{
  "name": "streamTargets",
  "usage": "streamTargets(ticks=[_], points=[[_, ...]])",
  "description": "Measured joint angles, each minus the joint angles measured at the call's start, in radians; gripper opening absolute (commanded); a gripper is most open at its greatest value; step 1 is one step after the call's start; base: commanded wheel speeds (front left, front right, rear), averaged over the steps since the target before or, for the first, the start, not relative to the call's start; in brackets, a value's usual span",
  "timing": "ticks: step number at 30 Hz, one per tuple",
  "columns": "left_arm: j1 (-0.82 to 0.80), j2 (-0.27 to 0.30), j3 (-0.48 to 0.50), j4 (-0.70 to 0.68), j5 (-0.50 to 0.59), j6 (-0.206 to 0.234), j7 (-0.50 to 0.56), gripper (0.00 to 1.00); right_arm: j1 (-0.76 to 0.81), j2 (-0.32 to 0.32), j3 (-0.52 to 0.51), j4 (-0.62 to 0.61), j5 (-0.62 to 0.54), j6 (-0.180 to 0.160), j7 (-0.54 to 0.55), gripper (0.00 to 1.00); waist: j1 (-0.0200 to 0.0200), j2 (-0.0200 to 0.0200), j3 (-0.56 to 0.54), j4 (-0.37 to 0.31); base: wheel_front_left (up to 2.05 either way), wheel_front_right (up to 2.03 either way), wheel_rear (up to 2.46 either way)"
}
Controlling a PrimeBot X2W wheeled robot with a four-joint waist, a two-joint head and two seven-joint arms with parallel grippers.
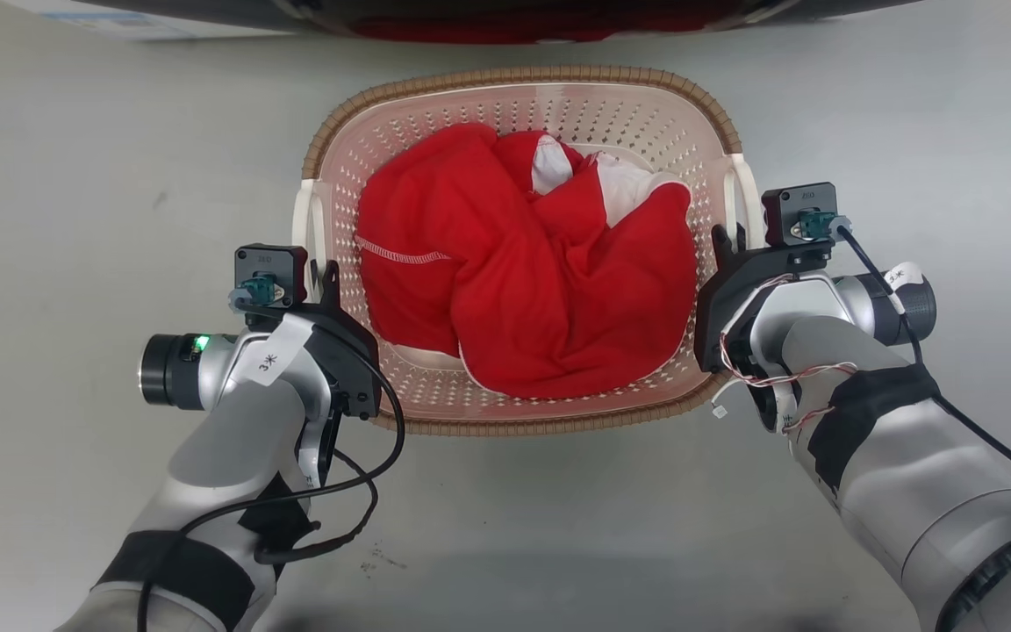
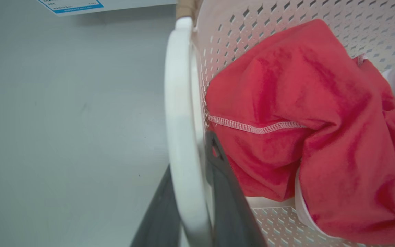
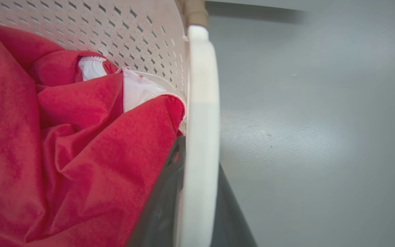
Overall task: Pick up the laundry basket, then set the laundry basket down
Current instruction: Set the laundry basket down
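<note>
The rounded pale pink plastic laundry basket (image 1: 523, 81), with perforated walls and a brown woven-look rim, is in the middle of the head view, between the two arms, over the smooth grey floor (image 1: 75, 175). I cannot tell whether its bottom touches the floor or is a little above it. A crumpled red cloth with white parts (image 1: 523, 281) lies inside it. The left gripper (image 1: 323, 279) is at the white left handle (image 2: 180, 120), with one dark finger (image 2: 225, 192) inside the handle, next to the wall, and the other outside. The gap is narrow and the fingers seem to press on the handle. The right gripper (image 1: 730, 239) has the white right handle (image 3: 201, 137) between its fingers in the same way, closed on it as far as I can see. I judge that the grasp for picking up is made, and that setting the basket down is the step in hand. The next move calls for both arms to rise together at the same speed, so that the basket remains level and neither handle slips out.
</note>
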Motion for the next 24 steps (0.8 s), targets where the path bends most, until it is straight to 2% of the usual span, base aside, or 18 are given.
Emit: streamTargets(ticks=[24], points=[[-0.064, -0.004, -0.002, 0.042, 0.01, 0.008, -0.039, 0.0, -0.042, -0.001, 0.015, -0.01, -0.01, 0.0, -0.051, 0.0, -0.0003, -0.0003, 0.068, 0.004, 0.0, 0.0, 0.0]])
